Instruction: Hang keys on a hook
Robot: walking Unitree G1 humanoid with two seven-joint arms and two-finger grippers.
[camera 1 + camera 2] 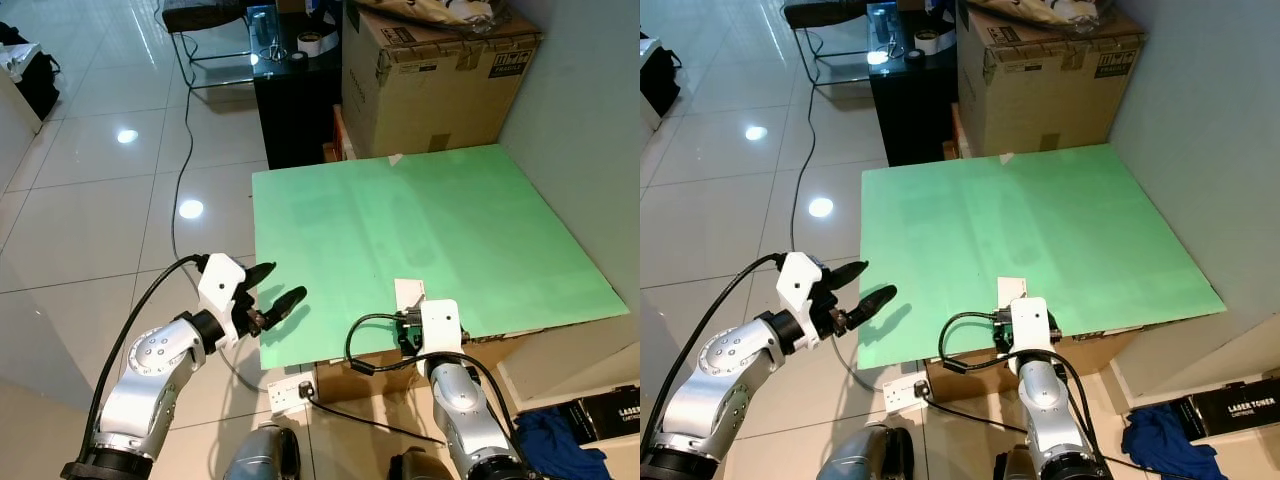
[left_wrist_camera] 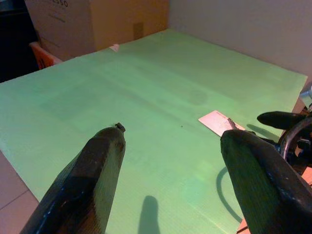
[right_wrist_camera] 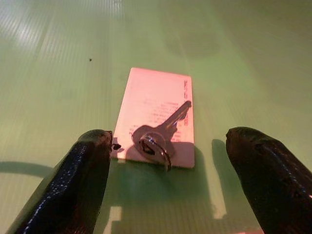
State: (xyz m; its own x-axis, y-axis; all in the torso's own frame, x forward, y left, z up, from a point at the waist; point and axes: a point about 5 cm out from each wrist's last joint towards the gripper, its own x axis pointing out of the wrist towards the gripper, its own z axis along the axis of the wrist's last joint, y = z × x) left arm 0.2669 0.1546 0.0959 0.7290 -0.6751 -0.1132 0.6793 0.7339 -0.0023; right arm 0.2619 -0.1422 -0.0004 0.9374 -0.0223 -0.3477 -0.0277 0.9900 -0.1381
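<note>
Key (image 3: 163, 131): a single silver key on a ring, lying flat on a pale card (image 3: 158, 114); its head and ring are at the card's near edge, its blade slants across the printed side.
Card: flat on the green board (image 1: 430, 225), close to the board's near edge and in front of the right arm.
Right gripper (image 3: 170, 175): low over the board's near edge, just short of the card; the two black fingers (image 3: 85, 180) are spread wide, one on each side of the key, pinching nothing. The card and key lie in the gap between them without being touched.
Left gripper (image 1: 272, 293): held with its fingers above the board's near left corner; fingers spread apart, nothing between them. Its wrist view looks across the board toward the card and the right arm's black cable.
Green board: a large flat sheet resting on low supports beside a grey wall (image 1: 590, 120).
Cardboard box (image 1: 430, 75): a big one standing past the board's far edge, against the wall.
Black stand (image 1: 290, 95): beside the box, with a roll of tape on top.
Floor: glossy white tiles with lamp reflections; a black cable (image 1: 180, 170) runs across them.
Power strip (image 1: 290, 392): white, on the floor below the board's near edge.
Blue cloth (image 1: 555, 440): crumpled on the floor at the robot's right.
</note>
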